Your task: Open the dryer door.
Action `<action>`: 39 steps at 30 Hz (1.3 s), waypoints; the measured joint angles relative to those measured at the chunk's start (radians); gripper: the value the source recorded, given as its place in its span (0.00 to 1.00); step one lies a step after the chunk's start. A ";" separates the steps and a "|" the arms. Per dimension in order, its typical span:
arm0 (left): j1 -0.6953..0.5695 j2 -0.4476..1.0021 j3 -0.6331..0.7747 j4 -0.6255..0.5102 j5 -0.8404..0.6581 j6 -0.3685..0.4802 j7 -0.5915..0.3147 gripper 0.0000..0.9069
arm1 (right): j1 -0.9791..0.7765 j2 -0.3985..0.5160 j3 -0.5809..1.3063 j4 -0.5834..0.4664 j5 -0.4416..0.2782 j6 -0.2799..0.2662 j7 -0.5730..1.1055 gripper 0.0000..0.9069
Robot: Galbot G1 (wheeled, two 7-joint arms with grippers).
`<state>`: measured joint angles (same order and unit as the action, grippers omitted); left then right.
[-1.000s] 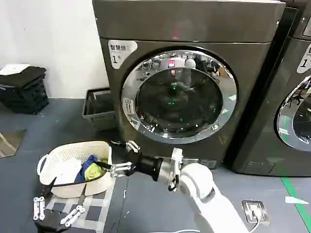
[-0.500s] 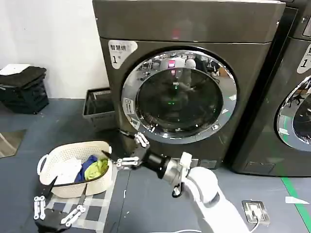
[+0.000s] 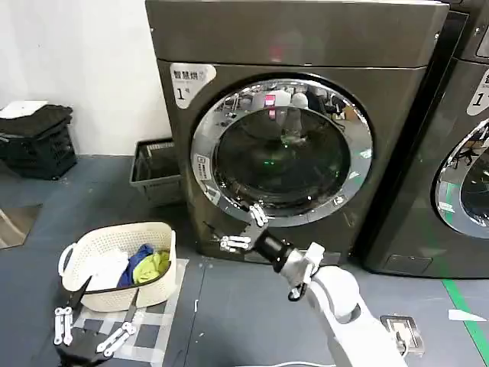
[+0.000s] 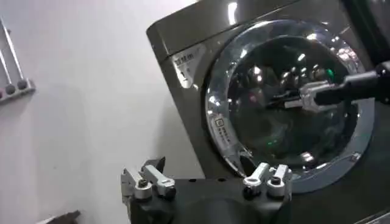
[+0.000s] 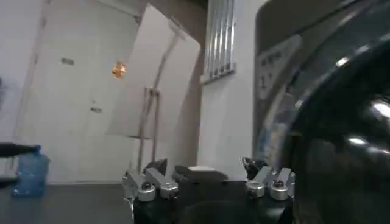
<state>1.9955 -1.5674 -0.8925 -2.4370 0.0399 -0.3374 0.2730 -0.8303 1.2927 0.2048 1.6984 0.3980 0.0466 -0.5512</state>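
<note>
Currently, item one: the dryer (image 3: 306,153), dark grey-brown, "1" sticker on its front, standing on the floor against the back wall. Item two: the dryer door (image 3: 281,151), chrome ring around dark glass, lying flush against the front; closed, so the task's one step is not yet done.

Item three: right gripper (image 3: 246,229), reaching up from the floor side to the lower-left arc of the chrome ring. Jaws spread wide, nothing between them. The upper finger appears to touch or nearly touch the ring's lower rim; contact cannot be confirmed. Judged: approach stage, with seizing the door edge and swinging it out both remaining.

Item four: left gripper (image 3: 88,332), parked low near the front-left of the floor, just beside the laundry basket (image 3: 114,237); jaws apart, empty.

Item five: second machine (image 3: 458,153), partly seen beside the dryer, not involved.
</note>
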 joint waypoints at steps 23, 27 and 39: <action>0.002 -0.002 0.001 0.001 0.009 -0.001 0.016 1.00 | 0.178 0.038 -0.085 -0.195 0.008 0.015 0.042 1.00; 0.004 -0.003 0.000 0.000 0.011 -0.004 0.017 1.00 | 0.207 0.054 -0.094 -0.227 0.003 0.016 0.046 1.00; 0.010 -0.004 0.001 -0.004 0.027 -0.013 0.017 1.00 | 0.260 0.091 -0.112 -0.291 -0.020 0.013 0.071 1.00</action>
<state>2.0058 -1.5711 -0.8917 -2.4414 0.0673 -0.3500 0.2901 -0.5699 1.3835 0.0924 1.4079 0.3785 0.0600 -0.4799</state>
